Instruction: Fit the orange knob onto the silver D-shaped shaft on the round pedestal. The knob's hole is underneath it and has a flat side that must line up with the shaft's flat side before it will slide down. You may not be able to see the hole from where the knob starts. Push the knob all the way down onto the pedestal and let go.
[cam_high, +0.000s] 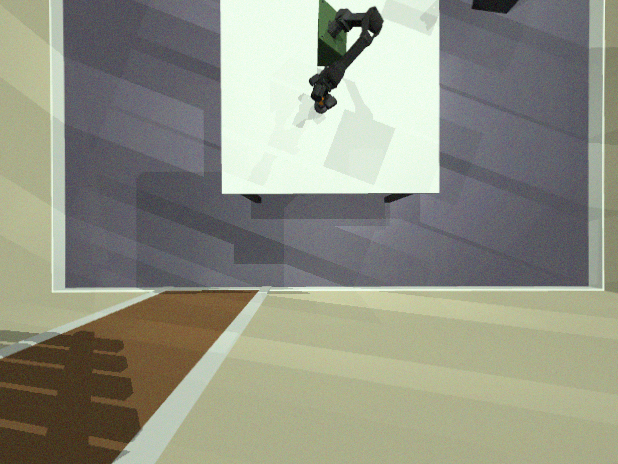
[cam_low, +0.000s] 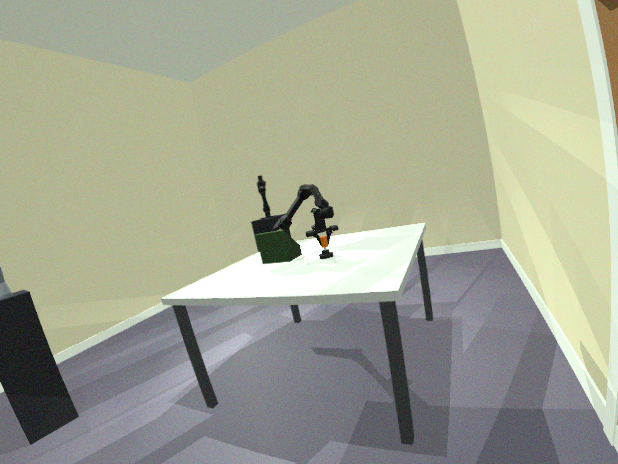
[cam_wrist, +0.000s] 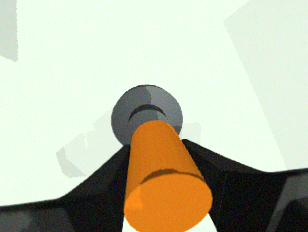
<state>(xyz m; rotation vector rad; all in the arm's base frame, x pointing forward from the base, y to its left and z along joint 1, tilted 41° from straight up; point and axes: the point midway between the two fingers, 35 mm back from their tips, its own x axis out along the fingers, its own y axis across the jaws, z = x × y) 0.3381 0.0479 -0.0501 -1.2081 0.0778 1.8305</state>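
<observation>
The orange knob is upright between the fingers of my gripper, which is shut on it. The dark round pedestal stands on the table directly below. In the exterior view, the knob's lower end is a little above the pedestal's base. In the wrist view the knob covers the near part of the pedestal. The silver shaft cannot be made out, and the hole under the knob is hidden, so I cannot tell how the flat sides line up.
The white table carries a dark green box beside the arm, behind the pedestal. A thin black stand rises behind the box. Shadows lie across the table top.
</observation>
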